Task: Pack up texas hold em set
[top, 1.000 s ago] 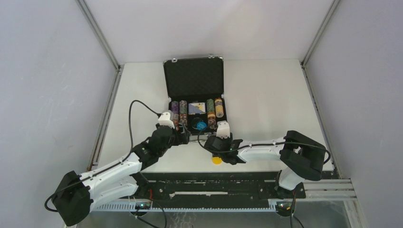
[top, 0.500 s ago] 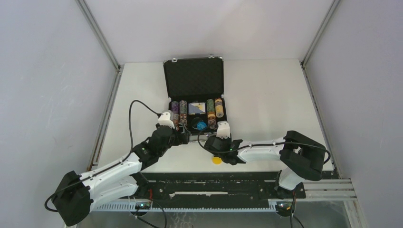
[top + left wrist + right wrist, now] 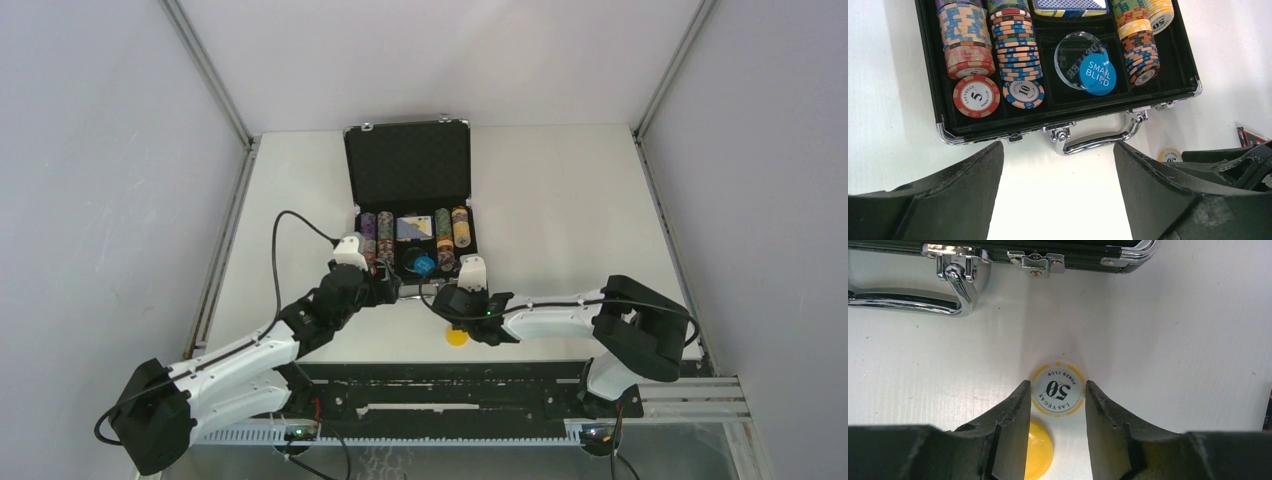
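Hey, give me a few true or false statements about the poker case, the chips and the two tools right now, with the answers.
1. The case is shut. False: its lid stands open.
2. The right tool straddles a yellow 50 chip lying on the table. True.
3. The blue Small Blind button lies on the table. False: it sits inside the case, overlapping the clear dealer button.
4. The left tool is open and holds nothing. True.
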